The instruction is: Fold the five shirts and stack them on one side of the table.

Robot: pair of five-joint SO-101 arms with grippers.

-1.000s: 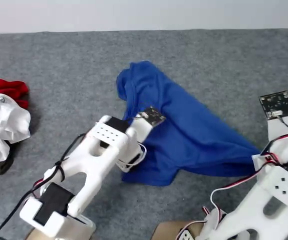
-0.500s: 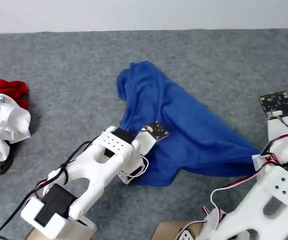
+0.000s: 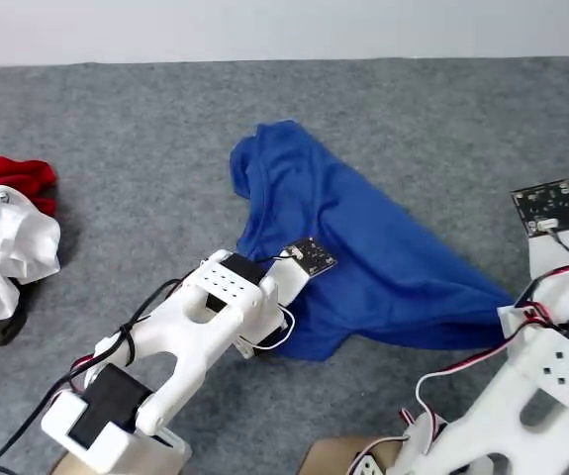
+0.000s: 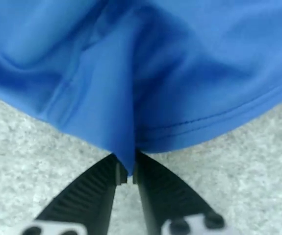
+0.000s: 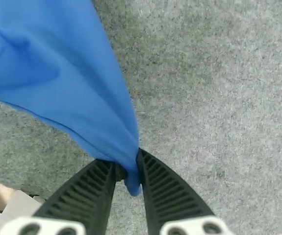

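- Fabric is pinched at both ends here: the blue shirt (image 3: 363, 257) lies rumpled in the middle of the grey tabletop (image 3: 116, 148), one end bunched up on the far side from the arms.
- The left claw (image 4: 125, 176) is nearly closed, with a thin fold of the blue shirt's hem nipped between its tips. The stitched edge runs just beside the grip.
- The right claw (image 5: 127, 178) is clamped narrow as well, on a gathered corner of the blue shirt, and the cloth fans out from that pinch.
- A heap of red and white clothes (image 3: 7, 237) sits well apart from the blue shirt, out past the left claw's side.
- This looks like the spreading step, with two corners held and the shirt not yet flat, so the task is at an early stage.
- To do it well, I'd say lift both claws together and draw them apart along the hem until the cloth between them goes taut.
- Then lay the blue shirt down away from the arms so the bunched far end unrolls rather than folding under.
- The left pinch is shallow, right at the hem's edge, so a sharp tug could slip it free.
- Slow, even pulling seems the safer call.
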